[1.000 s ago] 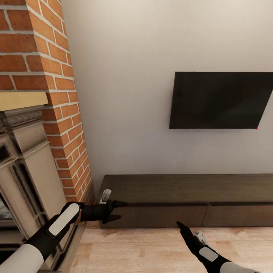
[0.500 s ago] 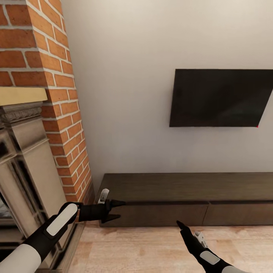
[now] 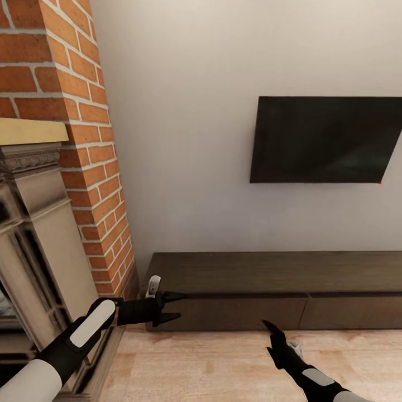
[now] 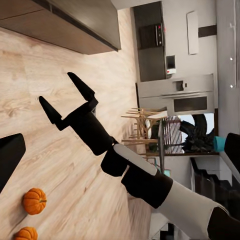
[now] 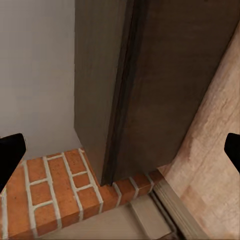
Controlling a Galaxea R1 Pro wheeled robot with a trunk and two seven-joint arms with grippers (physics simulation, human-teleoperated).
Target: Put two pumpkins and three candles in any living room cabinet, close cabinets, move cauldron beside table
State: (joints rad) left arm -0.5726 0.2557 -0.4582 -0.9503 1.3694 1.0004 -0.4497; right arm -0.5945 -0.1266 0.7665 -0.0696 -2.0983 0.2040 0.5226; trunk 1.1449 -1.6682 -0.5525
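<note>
Cabinet (image 3: 268, 304) shut, against the wall. Left gripper (image 3: 170, 307) at its left end, jaws open, empty; right gripper (image 4: 67, 100) likewise. Pumpkins (image 4: 34, 201) on the floor behind. Hook the drawer's top edge, pull straight.

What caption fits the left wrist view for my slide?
Right gripper open above the wood floor, two pumpkins on the floor, the dark cabinet nearby.

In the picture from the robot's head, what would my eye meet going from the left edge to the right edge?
Stone fireplace surround → red brick chimney column → left gripper, open at the cabinet's left end → right gripper over the wood floor → wall-mounted television. The long dark cabinet spans the stretch beneath the television.
</note>
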